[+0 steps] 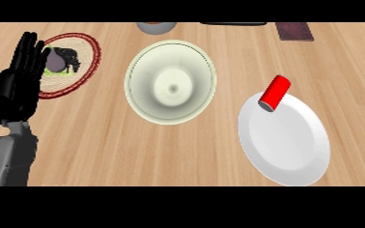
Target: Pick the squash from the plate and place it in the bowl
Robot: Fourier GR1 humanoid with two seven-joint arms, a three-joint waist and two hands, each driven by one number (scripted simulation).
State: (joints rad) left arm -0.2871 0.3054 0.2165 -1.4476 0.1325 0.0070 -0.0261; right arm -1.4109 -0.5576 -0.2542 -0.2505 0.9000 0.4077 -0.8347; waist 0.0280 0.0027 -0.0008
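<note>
Resting at the left edge of the bench (100,145), the left robot hand (21,77) is released, fingers straight and up, overlapping a red-rimmed plate (84,50). A pale bowl (146,67) sits mid-bench. Toward the right edge, a red cylinder (275,92) lies tilted across the far-left rim of a white plate (285,145).

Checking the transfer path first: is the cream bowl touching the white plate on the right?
Apart. The head view shows a strip of bare wooden counter between the bowl and the white plate.
</note>
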